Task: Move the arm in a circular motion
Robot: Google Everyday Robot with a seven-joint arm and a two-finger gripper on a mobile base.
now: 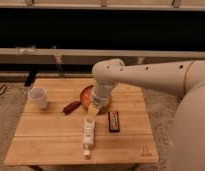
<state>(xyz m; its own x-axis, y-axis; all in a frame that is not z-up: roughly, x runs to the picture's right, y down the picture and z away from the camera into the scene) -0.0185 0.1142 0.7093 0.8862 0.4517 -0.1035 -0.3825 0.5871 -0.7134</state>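
Circle the glossy white tubular arm point(146, 75) evenly, staying high; its gripper point(91, 115), state untellable, hangs beside the round orange bowl point(85, 93).

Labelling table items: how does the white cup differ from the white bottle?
The cup stands upright at the left of the table; the bottle lies flat near the front. The cup is short and wide, the bottle long and slim. The gripper on the arm hangs by the bottle's far end, away from the cup. Both are whitish.
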